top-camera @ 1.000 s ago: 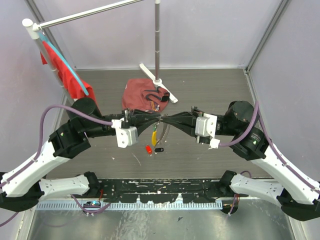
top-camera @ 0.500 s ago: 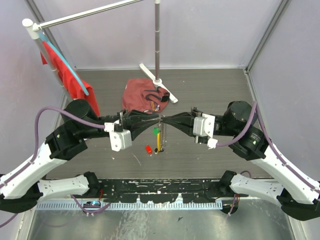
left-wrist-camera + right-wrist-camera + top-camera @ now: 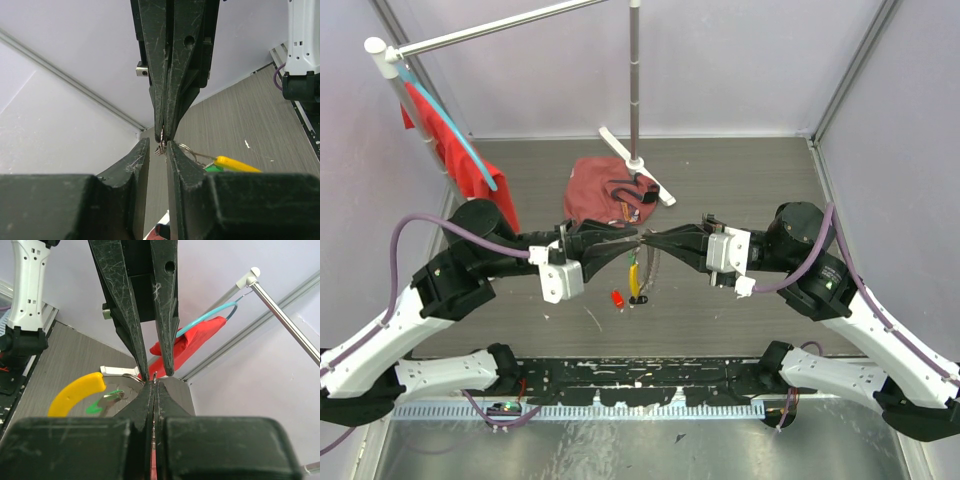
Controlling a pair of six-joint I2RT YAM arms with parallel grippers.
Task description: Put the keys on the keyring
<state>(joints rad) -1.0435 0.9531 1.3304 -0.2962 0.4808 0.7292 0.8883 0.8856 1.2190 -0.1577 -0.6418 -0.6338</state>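
Above the middle of the table [image 3: 750, 190], the two arms met tip to tip, and the keyring [image 3: 161, 148] hung between them, off the surface. The right claw [image 3: 154, 384] was squeezed fully together on the thin coiled wire, its two fingers touching in its own wrist view. The left claw [image 3: 157, 143] faced it from the other side with its fingers a narrow gap apart. The wire sat in that gap, right at the tips, but the fingers did not appear to press on it. From the pinched spot the silvery loop ran off to the right in the left wrist view, and dropped below the claws in the overhead view.

A yellow key [image 3: 634, 277] hung at the loop, pointing down toward the table, with a green key [image 3: 212, 169] just beside it. The yellow key's lower end did not touch the table. A red key [image 3: 617, 298] lay flat on the table, just left of the hanging yellow one and nearer than the claws, apart from the ring. A small dark object [image 3: 639, 299] lay just right of it, partly hidden by the yellow key, and what it was could not be made out.

Farther back, a maroon pouch [image 3: 598, 195] lay on the table, left of centre, just beside the white foot of a metal pole stand [image 3: 636, 163], which rose upright. At the far left, a red cloth [image 3: 455, 160] hung below a slanted rail [image 3: 490, 30].
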